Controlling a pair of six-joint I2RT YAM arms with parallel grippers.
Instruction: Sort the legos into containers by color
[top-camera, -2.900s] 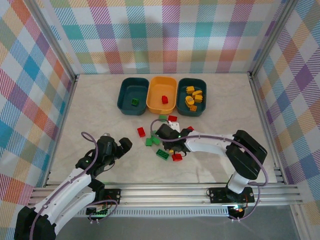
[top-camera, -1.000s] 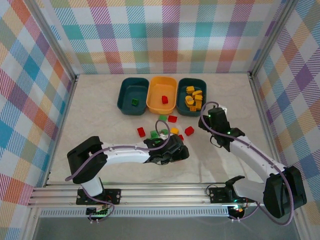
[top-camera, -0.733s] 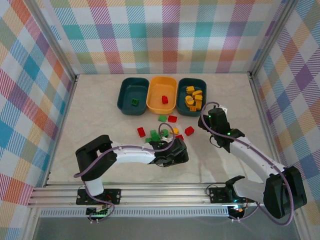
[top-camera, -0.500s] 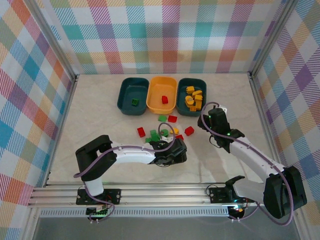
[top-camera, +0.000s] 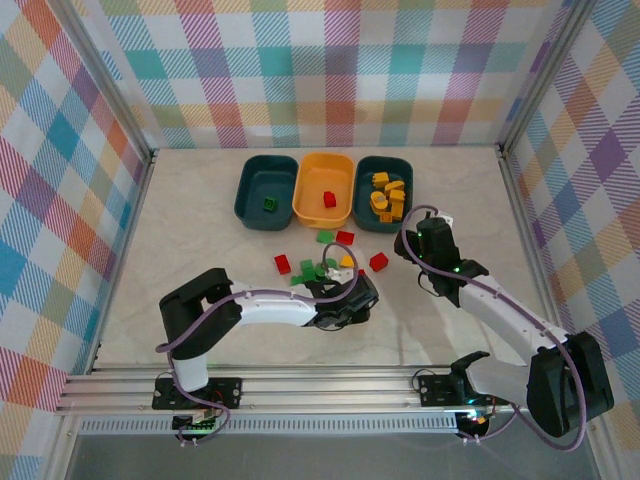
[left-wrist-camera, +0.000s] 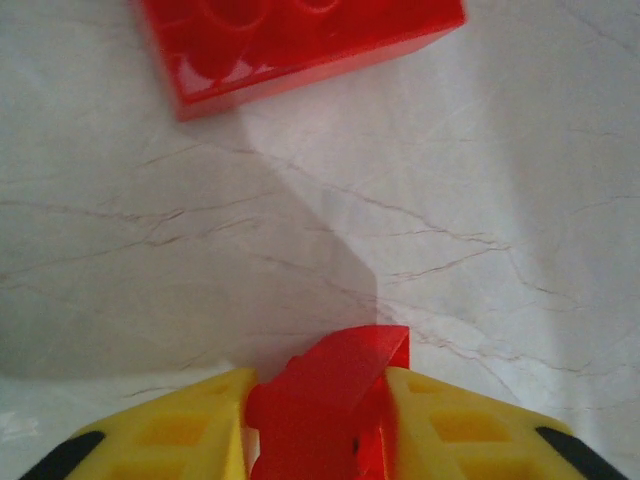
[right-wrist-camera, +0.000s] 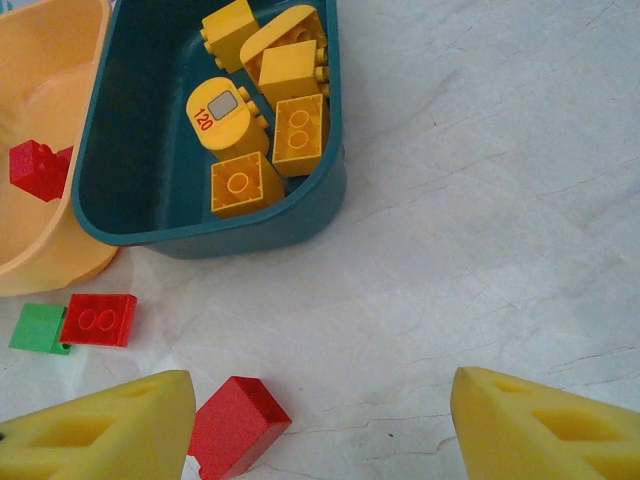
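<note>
Grabbing a red from the loose legos (top-camera: 308, 268) mid-table
The yellow-orange tub (top-camera: 312, 200) looks like home for reds; the right gripper (right-wrist-camera: 320, 400) hangs spread and empty by the teal tub (right-wrist-camera: 130, 150) of yellows, out of the way, while the left gripper (top-camera: 352, 300) sits low, clamped on a red brick (left-wrist-camera: 335, 375).

left gripper (left-wrist-camera: 320, 410) pinches a red brick (left-wrist-camera: 335, 375), arm stretched low to the right; right gripper (right-wrist-camera: 320, 420) hangs, jaws apart.
</note>
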